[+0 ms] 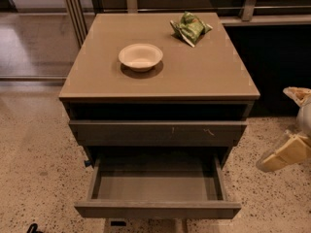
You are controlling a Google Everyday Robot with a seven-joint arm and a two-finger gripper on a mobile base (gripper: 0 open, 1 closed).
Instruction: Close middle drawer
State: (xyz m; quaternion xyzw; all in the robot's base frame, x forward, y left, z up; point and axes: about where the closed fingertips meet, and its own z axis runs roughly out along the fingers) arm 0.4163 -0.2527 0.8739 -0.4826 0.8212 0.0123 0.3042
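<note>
Hovering right of the open middle drawer (156, 209), end effector (281, 155) is cropped, grip unclear.

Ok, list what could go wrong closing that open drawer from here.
The gripper hangs right of the cabinet, beside the middle drawer, not in front of its panel; swinging in, it may clip the drawer's right corner. A hard shove could jolt the bowl and green packet on top.

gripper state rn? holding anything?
Gripper: at the right edge of the camera view, low beside the cabinet, apart from the open middle drawer; open or closed cannot be told.
</note>
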